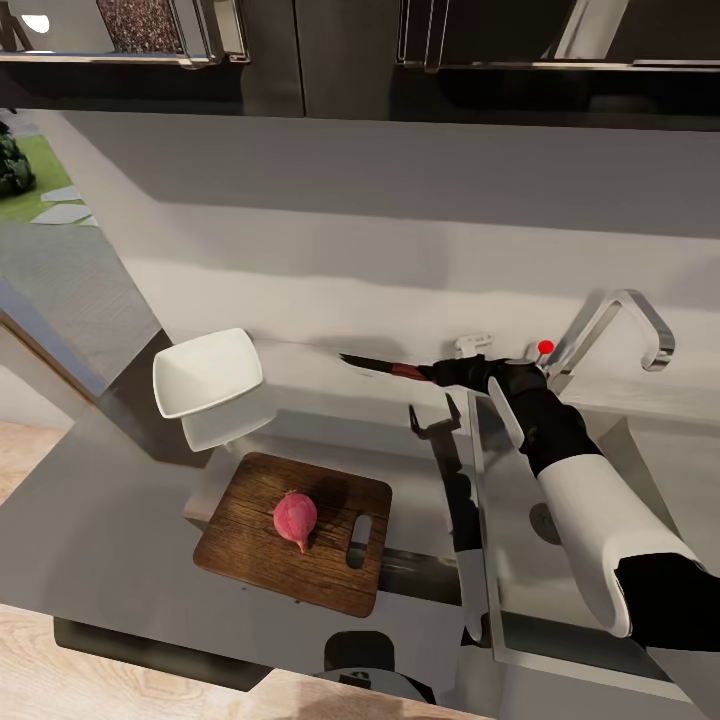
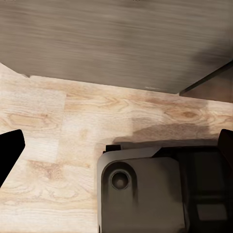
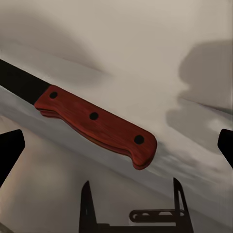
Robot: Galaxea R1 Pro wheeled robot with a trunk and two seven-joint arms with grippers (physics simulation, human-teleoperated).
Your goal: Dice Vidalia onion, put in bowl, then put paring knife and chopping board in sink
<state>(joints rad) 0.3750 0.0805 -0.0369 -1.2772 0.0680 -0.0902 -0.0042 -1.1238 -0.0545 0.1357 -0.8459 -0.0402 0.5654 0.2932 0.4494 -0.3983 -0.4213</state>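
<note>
Bowl (image 1: pixel 208 372) on countertop (image 1: pixel 90 520) at left. Vidalia onion (image 1: pixel 295 519) sits on chopping board (image 1: pixel 296 532). Paring knife (image 1: pixel 382 367) lies by the backsplash; right gripper (image 1: pixel 455 373) spread wide, just at its handle, beside sink (image 1: pixel 590 560).

wall cabinets (image 1: pixel 300 50): dark and glossy, running across the top | wall (image 1: pixel 400 220): pale, plain, beneath them | wood floor (image 1: pixel 130 680): light planks along the near edge, and again in the left wrist view (image 2: pixel 58 131) | green patch (image 1: pixel 30 180): far left, with pale flat shapes lying on it
</note>
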